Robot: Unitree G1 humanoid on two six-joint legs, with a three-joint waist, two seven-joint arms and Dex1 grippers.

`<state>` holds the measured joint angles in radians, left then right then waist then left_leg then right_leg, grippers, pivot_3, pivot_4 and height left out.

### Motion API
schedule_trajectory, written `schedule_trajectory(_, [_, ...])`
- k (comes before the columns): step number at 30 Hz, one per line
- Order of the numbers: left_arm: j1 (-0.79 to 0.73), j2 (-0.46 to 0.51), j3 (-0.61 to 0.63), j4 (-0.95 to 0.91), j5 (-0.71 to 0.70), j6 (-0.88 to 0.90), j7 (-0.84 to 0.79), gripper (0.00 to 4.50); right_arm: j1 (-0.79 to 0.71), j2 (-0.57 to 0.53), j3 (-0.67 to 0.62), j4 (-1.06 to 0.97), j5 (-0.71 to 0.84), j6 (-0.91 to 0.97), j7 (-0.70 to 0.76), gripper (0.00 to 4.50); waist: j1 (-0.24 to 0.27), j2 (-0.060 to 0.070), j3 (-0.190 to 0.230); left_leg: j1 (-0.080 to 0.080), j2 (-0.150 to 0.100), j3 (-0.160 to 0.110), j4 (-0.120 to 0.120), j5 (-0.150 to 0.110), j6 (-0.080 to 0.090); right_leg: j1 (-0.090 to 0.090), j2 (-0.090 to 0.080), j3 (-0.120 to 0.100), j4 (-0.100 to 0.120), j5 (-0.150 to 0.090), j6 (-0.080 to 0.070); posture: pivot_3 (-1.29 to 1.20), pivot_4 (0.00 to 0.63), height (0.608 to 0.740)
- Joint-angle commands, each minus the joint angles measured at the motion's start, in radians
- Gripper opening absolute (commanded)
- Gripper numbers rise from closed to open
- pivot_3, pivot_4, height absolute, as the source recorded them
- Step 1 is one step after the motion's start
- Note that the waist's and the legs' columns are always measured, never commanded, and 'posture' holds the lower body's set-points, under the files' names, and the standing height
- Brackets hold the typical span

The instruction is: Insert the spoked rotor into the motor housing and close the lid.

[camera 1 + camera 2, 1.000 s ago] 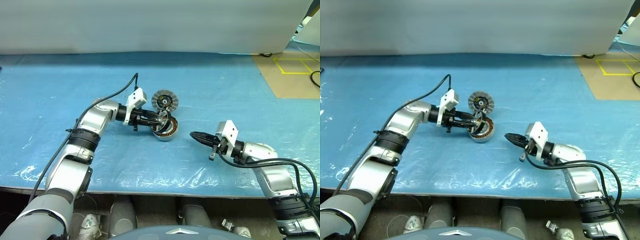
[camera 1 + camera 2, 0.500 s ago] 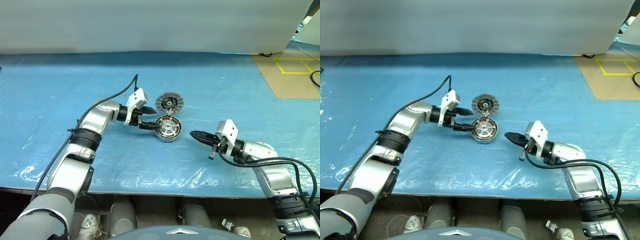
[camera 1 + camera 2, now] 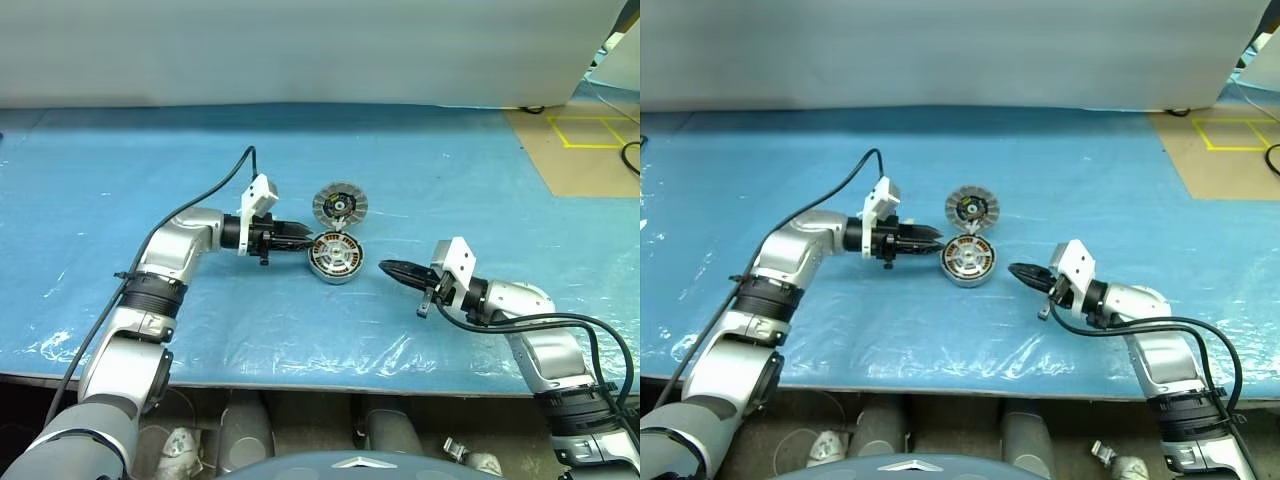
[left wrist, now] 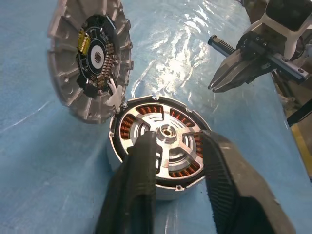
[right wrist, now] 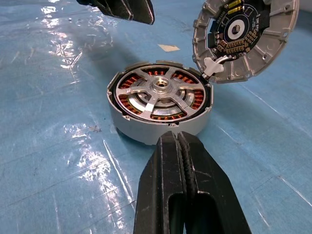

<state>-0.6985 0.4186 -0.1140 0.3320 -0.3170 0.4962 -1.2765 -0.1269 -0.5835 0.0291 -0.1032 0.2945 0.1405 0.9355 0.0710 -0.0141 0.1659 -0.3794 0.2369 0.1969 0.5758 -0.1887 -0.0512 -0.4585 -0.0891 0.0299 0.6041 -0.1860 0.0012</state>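
Housing [image 3: 334, 256] sits flat on the blue plastic sheet [image 3: 450, 180] near the middle of the table, and the spoked rotor [image 5: 158, 92] lies seated inside it, its silver spokes crossing over the copper windings. The lid [image 3: 340, 206] stands tilted up on edge at the far rim of the housing, joined there by a small white hinge piece [image 5: 213, 65], its circuit-board face turned toward the cup. The left gripper [image 3: 932, 240] hangs level just beside the housing's left side, its two black fingers [image 4: 138, 185] parted a little with nothing between them, tips over the near rim as its wrist view has it. The right gripper [image 3: 386, 268] waits a short way off to the right, fingers pressed tight together and empty, pointing at the housing.
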Motion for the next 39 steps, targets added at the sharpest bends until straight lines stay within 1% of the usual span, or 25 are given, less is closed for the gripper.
schedule_trajectory(1, [0.016, -0.015, 0.015, -0.064, -0.023, -0.010, 0.040, 0.24, -0.014, -0.004, -0.018, -0.031, 0.011, -0.014, -0.001, 0.00, 0.000, 0.000, 0.000, 0.000, 0.000, 0.000, 0.000, 0.000, 0.000, 0.000, 0.000, 0.000, 0.000, 0.000, 0.000, 0.00, 0.150, 0.740])
schedule_trajectory(2, [0.019, -0.033, 0.009, -0.063, -0.014, -0.028, 0.066, 0.02, -0.014, -0.004, -0.017, -0.033, 0.012, -0.013, -0.001, 0.00, 0.001, 0.000, 0.000, 0.000, 0.000, 0.000, 0.000, 0.000, 0.000, 0.000, 0.000, 0.000, 0.000, 0.000, 0.000, 0.00, 0.150, 0.740])
schedule_trajectory(6, [0.026, -0.096, -0.024, -0.060, 0.011, -0.076, 0.124, 0.02, -0.014, -0.003, -0.017, -0.039, 0.015, -0.007, -0.003, 0.00, 0.001, 0.000, 0.000, 0.000, -0.001, 0.000, 0.000, 0.000, 0.000, 0.000, 0.000, 0.000, -0.001, 0.000, 0.000, 0.00, 0.150, 0.740])
schedule_trajectory(11, [0.021, -0.154, -0.082, 0.008, 0.079, -0.163, 0.177, 0.02, -0.002, -0.004, -0.021, -0.057, 0.017, 0.001, -0.011, 0.00, -0.002, 0.000, 0.000, -0.001, 0.000, 0.000, 0.000, 0.000, 0.000, 0.000, 0.000, 0.000, -0.001, 0.000, 0.000, 0.00, 0.150, 0.740])
schedule_trajectory(15, [0.007, -0.180, -0.105, 0.090, 0.144, -0.248, 0.239, 0.02, 0.008, -0.008, -0.025, -0.071, 0.020, 0.007, -0.017, 0.00, -0.002, 0.000, 0.000, -0.001, 0.000, 0.000, 0.000, 0.000, 0.000, 0.000, 0.000, 0.000, -0.001, 0.000, 0.000, 0.00, 0.150, 0.740])
schedule_trajectory(20, [0.017, -0.182, -0.143, 0.154, 0.209, -0.283, 0.273, 0.02, 0.013, -0.011, -0.027, -0.083, 0.021, 0.015, -0.024, 0.00, 0.001, 0.000, 0.000, 0.000, -0.001, 0.000, 0.000, 0.000, 0.000, 0.000, 0.000, 0.000, -0.001, 0.000, 0.001, 0.00, 0.150, 0.740])
schedule_trajectory(28, [0.049, -0.193, -0.128, 0.099, 0.154, -0.266, 0.227, 0.02, 0.004, -0.014, -0.024, -0.087, 0.026, 0.028, -0.020, 0.00, 0.001, 0.000, 0.000, 0.000, -0.001, 0.000, 0.000, 0.000, 0.000, 0.001, 0.000, 0.000, -0.001, 0.000, 0.001, 0.00, 0.150, 0.740])
schedule_trajectory(34, [0.051, -0.196, -0.061, 0.028, 0.036, -0.251, 0.149, 0.02, -0.002, -0.010, -0.019, -0.082, 0.025, 0.028, -0.017, 0.00, 0.001, 0.000, 0.000, -0.001, -0.001, 0.000, -0.001, 0.000, 0.000, 0.000, 0.000, 0.000, -0.002, -0.001, 0.001, 0.00, 0.150, 0.740])
schedule_trajectory(37, [0.053, -0.180, -0.026, -0.007, -0.024, -0.230, 0.110, 0.02, 0.001, -0.009, -0.018, -0.085, 0.024, 0.027, -0.016, 0.00, -0.001, 0.000, 0.000, -0.002, 0.000, 0.000, -0.001, 0.000, 0.000, -0.001, 0.000, 0.000, -0.002, -0.001, 0.001, 0.00, 0.150, 0.740])
schedule_trajectory(39, [0.046, -0.155, -0.015, -0.013, -0.029, -0.218, 0.105, 0.02, 0.003, -0.009, -0.017, -0.091, 0.027, 0.030, -0.017, 0.00, -0.001, 0.000, 0.000, -0.001, 0.000, 0.000, -0.001, 0.000, 0.000, -0.001, 0.000, 0.000, -0.002, -0.001, 0.001, 0.00, 0.150, 0.740])
